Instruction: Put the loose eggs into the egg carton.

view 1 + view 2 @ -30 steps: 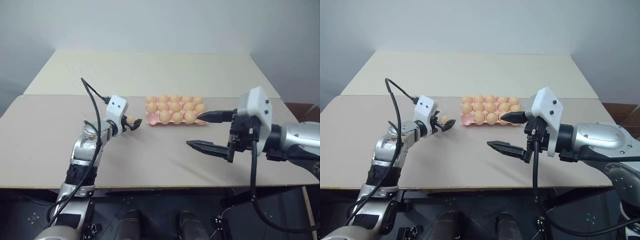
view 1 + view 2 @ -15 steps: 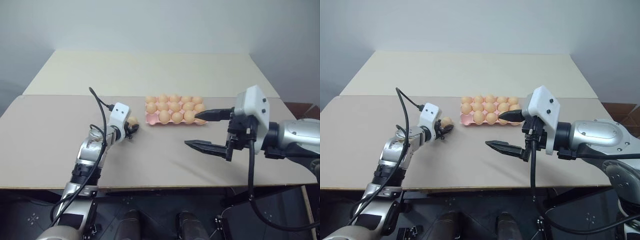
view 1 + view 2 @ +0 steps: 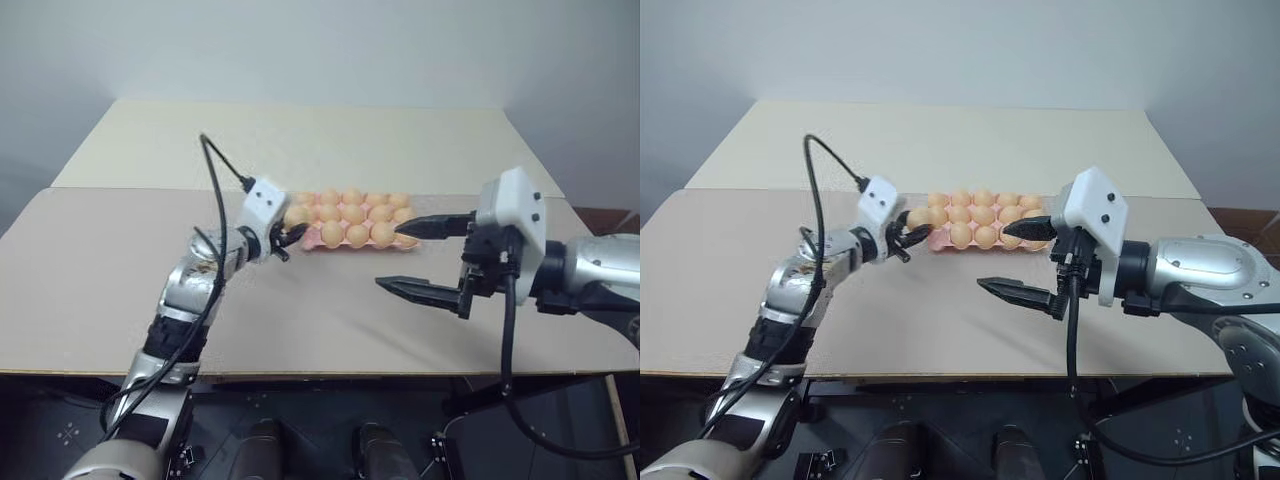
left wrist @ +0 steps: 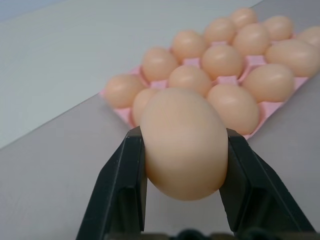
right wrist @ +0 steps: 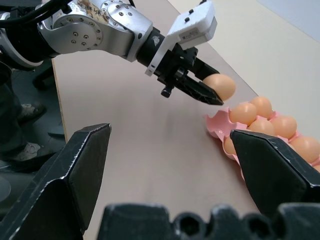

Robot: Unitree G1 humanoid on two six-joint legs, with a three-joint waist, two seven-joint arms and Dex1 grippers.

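You find no text, label, brand, number or sign to read anywhere here.
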